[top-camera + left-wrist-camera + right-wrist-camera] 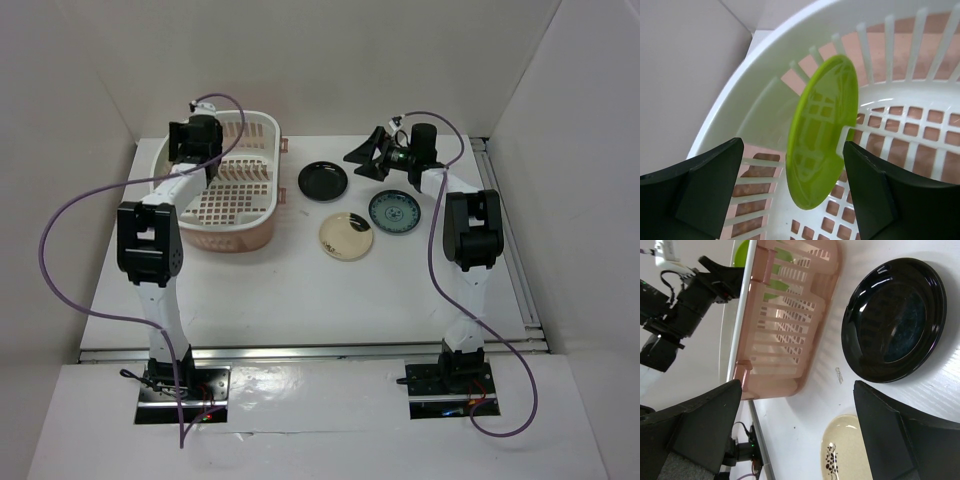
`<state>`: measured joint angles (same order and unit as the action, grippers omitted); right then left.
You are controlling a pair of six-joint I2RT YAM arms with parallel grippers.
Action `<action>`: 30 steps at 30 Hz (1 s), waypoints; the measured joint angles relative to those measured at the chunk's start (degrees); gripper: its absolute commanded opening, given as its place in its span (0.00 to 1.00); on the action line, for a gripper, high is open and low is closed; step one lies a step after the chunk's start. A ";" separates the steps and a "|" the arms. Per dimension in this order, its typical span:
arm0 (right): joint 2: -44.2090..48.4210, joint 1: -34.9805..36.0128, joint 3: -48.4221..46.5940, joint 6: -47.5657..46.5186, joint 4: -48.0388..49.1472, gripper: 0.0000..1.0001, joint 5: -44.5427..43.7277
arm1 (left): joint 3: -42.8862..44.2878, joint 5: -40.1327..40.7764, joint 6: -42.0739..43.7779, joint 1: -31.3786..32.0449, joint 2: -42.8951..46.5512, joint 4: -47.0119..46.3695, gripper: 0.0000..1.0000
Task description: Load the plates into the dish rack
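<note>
Dish rack [235, 232] sits far left on the surface [300, 290]. Lime green plate [822, 130] stands on edge in its rounded end, ungripped, between spread fingers of the left end effector [792, 145]. Black plate [323, 181], teal plate [394, 211] and cream plate [346, 236] lie flat right of the rack. Right end effector [796, 405] is spread, empty, above the black plate. Likely one loaded; next, left lifts clear without tipping the green plate, right takes the black plate's rim.
</note>
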<state>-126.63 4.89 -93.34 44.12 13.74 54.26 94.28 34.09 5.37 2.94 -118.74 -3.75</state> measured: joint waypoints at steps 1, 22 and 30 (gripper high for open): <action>0.00 0.00 0.02 0.00 0.02 1.00 -0.04 | 0.79 -0.42 -0.57 0.00 0.15 0.57 0.95; -8.20 -0.26 -20.28 -18.71 -22.86 0.94 -16.33 | 6.69 -39.04 -39.41 -5.81 28.48 20.83 1.00; -16.17 1.40 -22.10 -20.61 -26.97 0.91 -15.98 | 1.57 -42.03 -46.86 -6.88 33.77 25.99 1.00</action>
<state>-142.80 6.28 -115.44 23.51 -13.23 38.28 95.85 -7.94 -41.50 -3.95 -84.97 22.24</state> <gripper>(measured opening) 0.919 1.001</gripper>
